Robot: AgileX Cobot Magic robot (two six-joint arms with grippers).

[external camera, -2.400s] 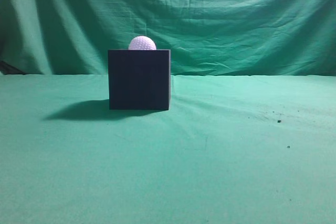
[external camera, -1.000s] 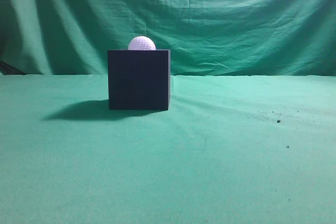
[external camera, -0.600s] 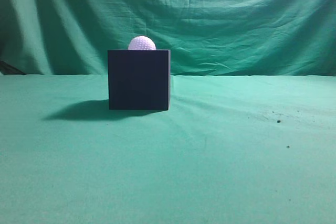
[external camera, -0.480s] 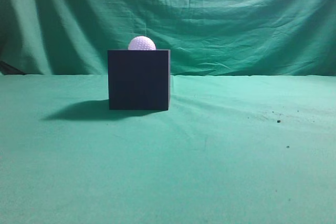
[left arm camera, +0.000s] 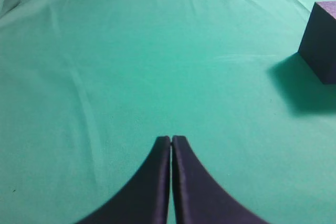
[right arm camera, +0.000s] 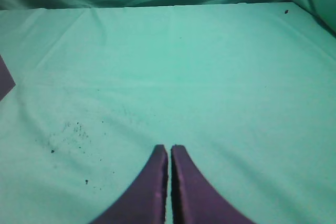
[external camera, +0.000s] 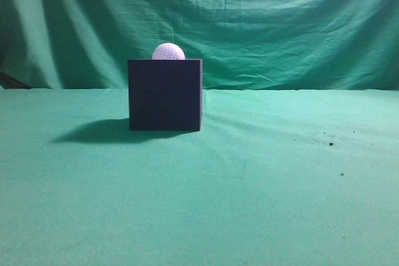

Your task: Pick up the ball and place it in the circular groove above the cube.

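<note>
The dark cube point(external camera: 165, 95) stands on the green cloth left of centre in the exterior view. The white dimpled ball point(external camera: 168, 52) rests on top of it. No arm shows in the exterior view. In the left wrist view my left gripper point(left arm camera: 171, 139) is shut and empty over bare cloth, with a corner of the cube point(left arm camera: 321, 41) far off at the right edge. In the right wrist view my right gripper point(right arm camera: 169, 148) is shut and empty, with a sliver of the cube point(right arm camera: 5, 80) at the left edge. The ball shows in neither wrist view.
Green cloth point(external camera: 249, 185) covers the table and hangs as a backdrop point(external camera: 280, 23) behind it. Small dark specks point(external camera: 330, 144) lie on the cloth at the right; they also show in the right wrist view point(right arm camera: 68, 135).
</note>
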